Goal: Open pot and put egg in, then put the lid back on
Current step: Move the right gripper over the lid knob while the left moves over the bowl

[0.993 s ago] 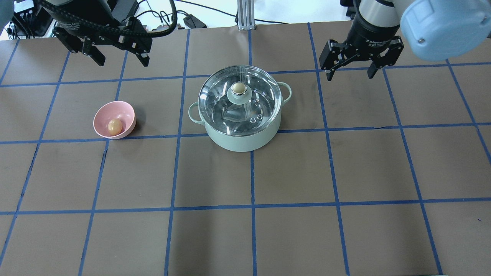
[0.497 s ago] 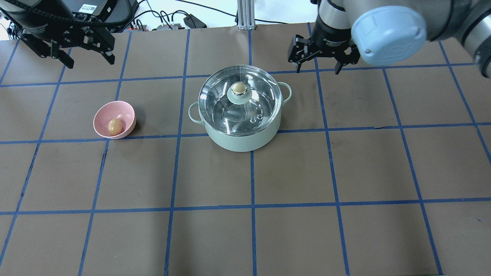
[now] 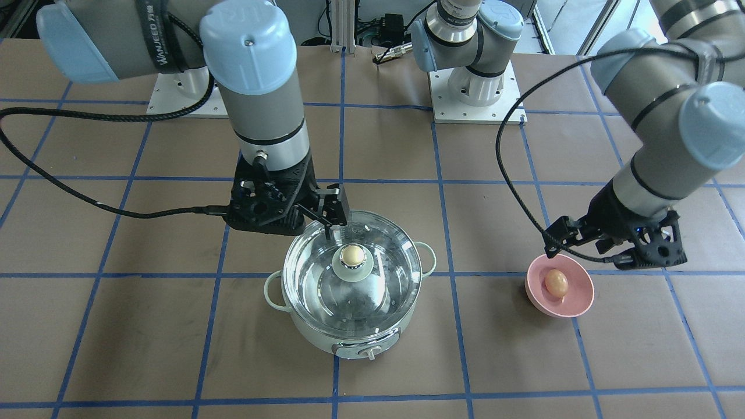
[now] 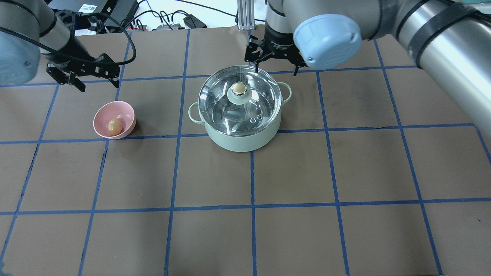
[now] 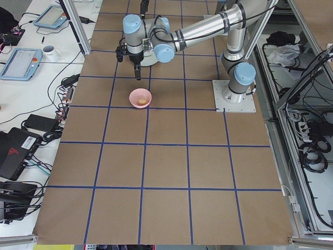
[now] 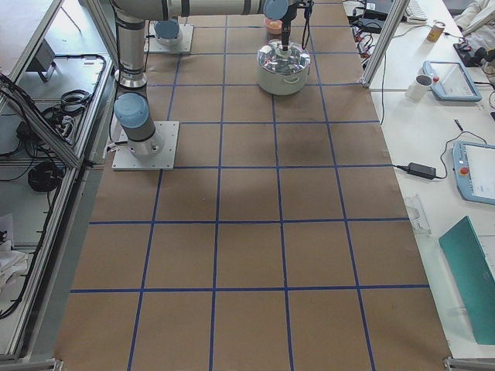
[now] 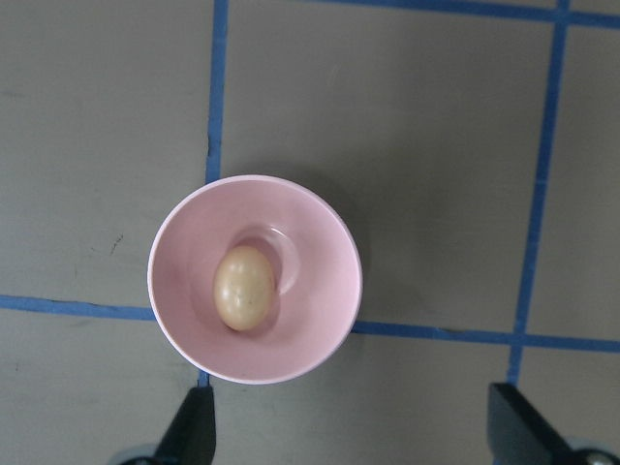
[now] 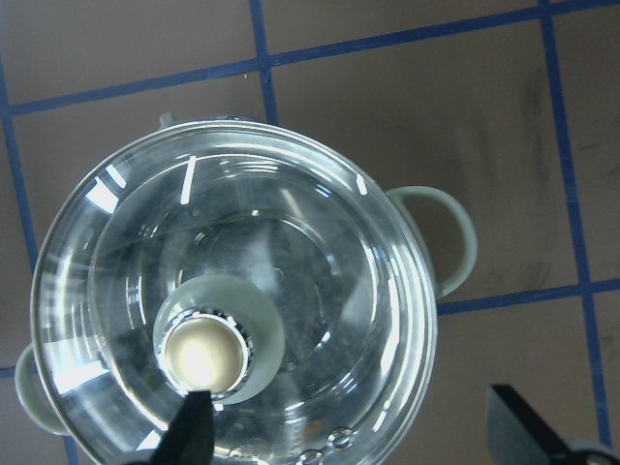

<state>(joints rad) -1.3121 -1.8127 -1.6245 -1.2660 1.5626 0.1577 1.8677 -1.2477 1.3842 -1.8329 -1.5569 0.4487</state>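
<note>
The mint-green pot (image 4: pixel 239 138) stands mid-table with the glass lid (image 4: pixel 253 107) on it, its beige knob cap (image 4: pixel 239 88) upright. The egg (image 4: pixel 114 126) lies in a pink bowl (image 4: pixel 124 111) left of the pot. My right gripper (image 4: pixel 276 70) is open above the pot's back rim; in the right wrist view (image 8: pixel 354 436) the cap (image 8: pixel 201 358) sits by one finger. My left gripper (image 4: pixel 99 82) is open and empty just behind the bowl; the left wrist view (image 7: pixel 354 436) shows the egg (image 7: pixel 242 287) in the bowl (image 7: pixel 320 242). The front view shows the pot (image 3: pixel 349 334) and egg (image 3: pixel 556 282).
The brown table carries a blue tape grid (image 4: pixel 251 180). An aluminium post (image 4: pixel 243 15) and cables (image 4: pixel 168 21) stand at the back edge. Both arm bases (image 3: pixel 474 87) are in front of the pot. A black cable (image 3: pixel 512 174) loops from the left arm.
My right gripper has swung in from the back right to the pot's back rim. My left gripper has moved out left, then forward to just behind the pink bowl. Pot, lid and egg have not moved.
</note>
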